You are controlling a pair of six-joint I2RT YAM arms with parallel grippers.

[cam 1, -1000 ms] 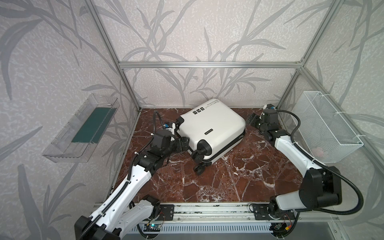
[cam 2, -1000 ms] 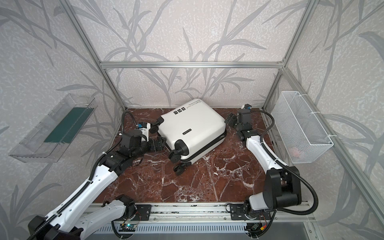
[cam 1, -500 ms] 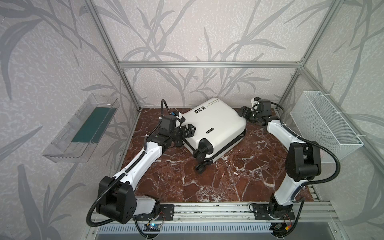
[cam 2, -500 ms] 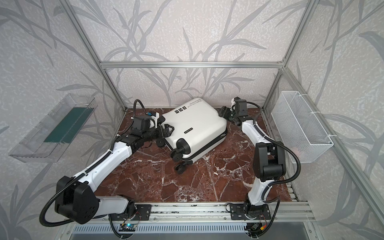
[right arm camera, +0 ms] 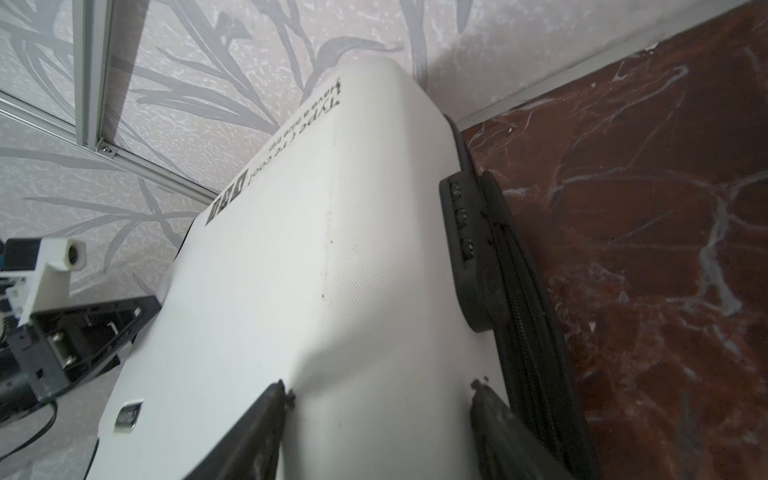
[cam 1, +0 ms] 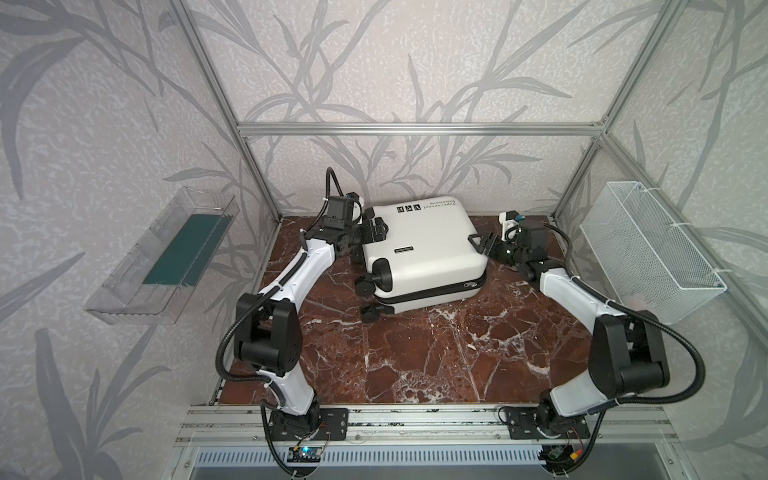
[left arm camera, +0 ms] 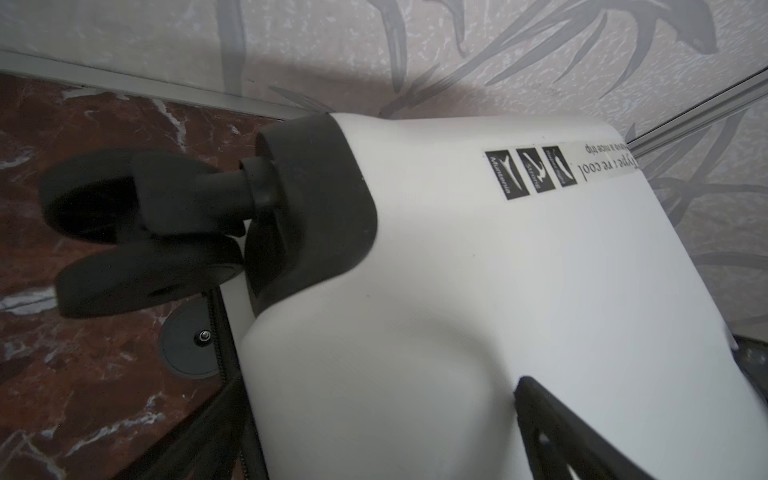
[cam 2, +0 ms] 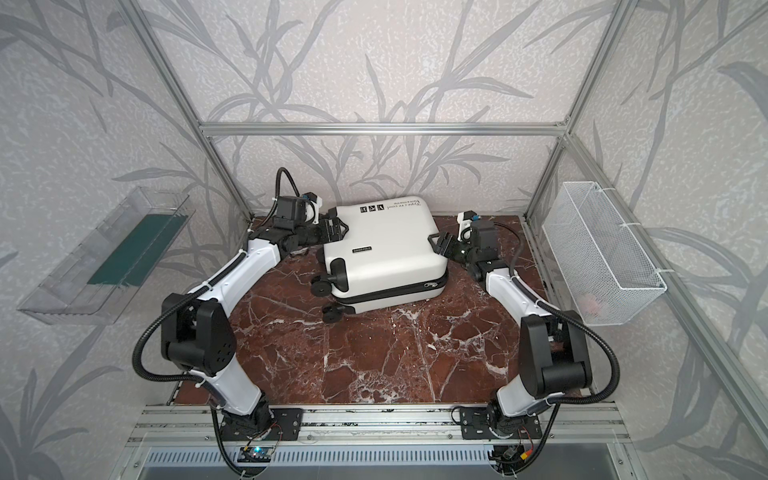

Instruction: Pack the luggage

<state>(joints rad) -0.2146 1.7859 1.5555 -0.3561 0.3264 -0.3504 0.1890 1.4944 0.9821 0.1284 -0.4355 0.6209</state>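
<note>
Flanking the closed luggage [cam 1: 424,245] at the worktop's [cam 1: 415,353] far side, our arms have just moved in: left gripper [cam 1: 376,227] released, right gripper [cam 1: 482,243] narrowing astride its edge, grip unclear; opening it seems next.

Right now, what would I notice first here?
A white suitcase lies shut on the red marble floor, near the back wall. The robot's left hand is at its wheeled corner, the right hand at the opposite side.
</note>
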